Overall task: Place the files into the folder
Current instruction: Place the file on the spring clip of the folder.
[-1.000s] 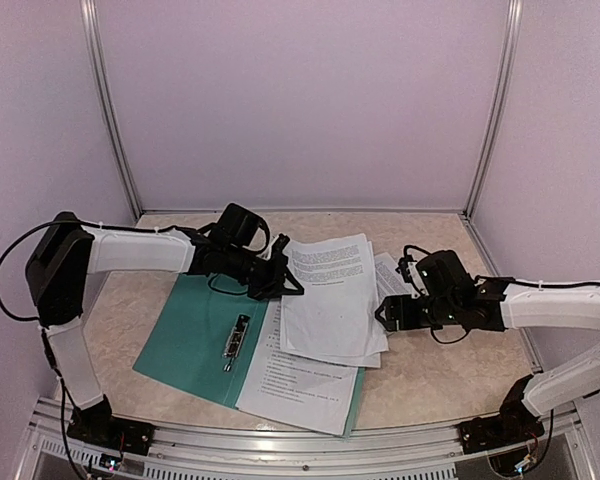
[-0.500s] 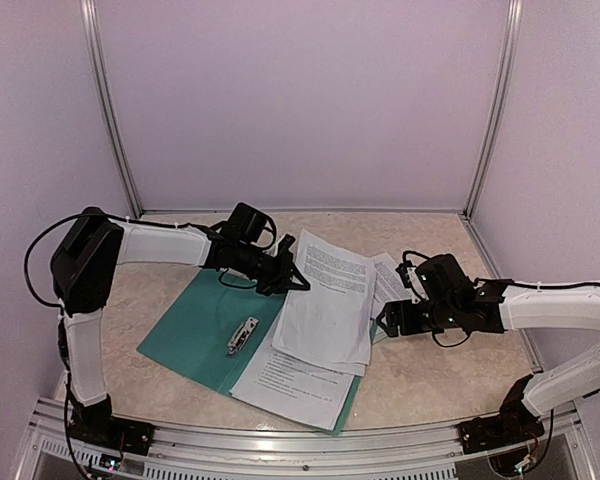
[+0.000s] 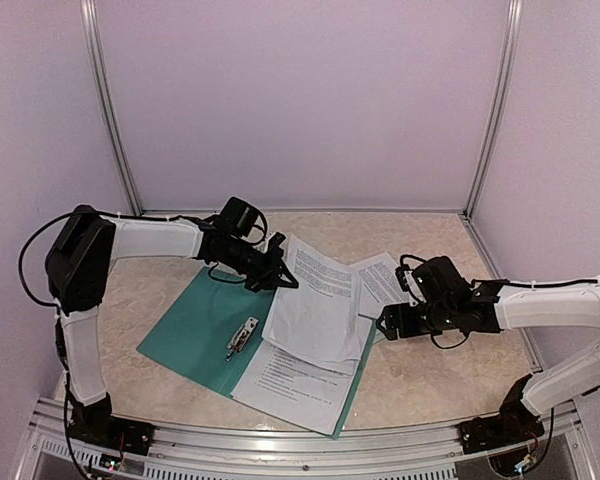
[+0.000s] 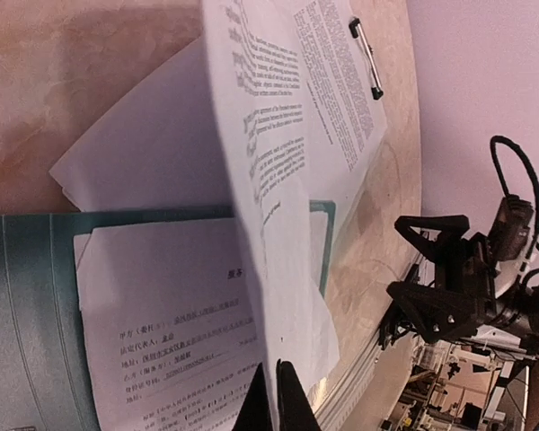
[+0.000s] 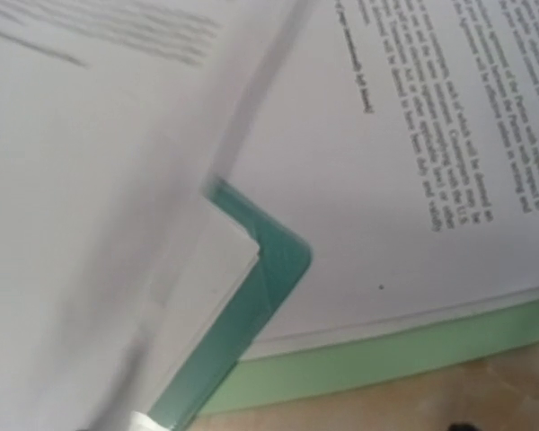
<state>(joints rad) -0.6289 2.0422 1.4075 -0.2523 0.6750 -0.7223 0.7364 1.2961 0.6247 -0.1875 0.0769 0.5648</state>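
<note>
Top sheet [image 3: 315,310] is pinched partway along its left edge by the left gripper [image 3: 290,283], fingers clamped tight on the paper. It's draped over the right leaf of the open teal folder [image 3: 190,325], with another printed page [image 3: 300,380] lying inside. From that gripper the sheet's long axis runs toward 5 o'clock, so the left arm's the nearer one. The right gripper [image 3: 384,323] hovers at the folder's 3 o'clock edge, fingers spread, holding nothing as far as I can see.

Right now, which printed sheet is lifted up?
The sheet pinched in the left jaws, tilted up over the folder; the other sheets lie flat.
</note>
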